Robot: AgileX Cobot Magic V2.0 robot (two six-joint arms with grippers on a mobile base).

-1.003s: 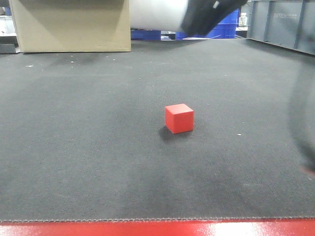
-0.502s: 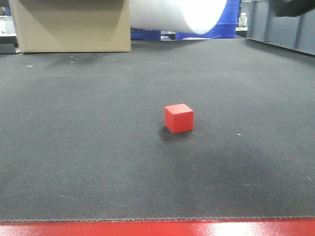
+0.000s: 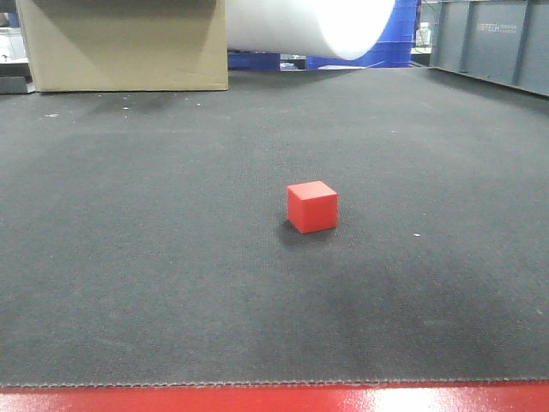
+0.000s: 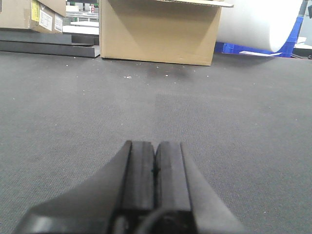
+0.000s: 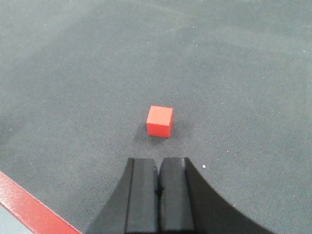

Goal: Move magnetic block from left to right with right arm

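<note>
Dark grey matting covers the table [image 3: 129, 257], which ends in a red front edge [image 3: 274, 400]; behind it stand a cardboard box [image 3: 124, 43], a large white roll [image 3: 309, 24], blue crates [image 3: 403, 39] and grey metal bins [image 3: 489, 39].

Your magnetic block [image 3: 312, 207] sits alone on the mat, resting flat, near the middle of the front view and slightly to its right. Nothing touches it.

Your right gripper [image 5: 157, 168] looks down on the block from above: the block lies just ahead of the tips and apart from them. Its jaws are pressed together and hold nothing. Neither arm shows in the front view.

Your left gripper [image 4: 155, 151] sits low over bare mat with its jaws likewise closed and empty, facing the cardboard box.

Judgement on progress: no grasp stands at present. From these pictures I cannot tell whether the block rests at its start or at its destination. If the move is still owed, you must open the right jaws, descend around the block, close, and carry it rightward; all of that remains.
</note>
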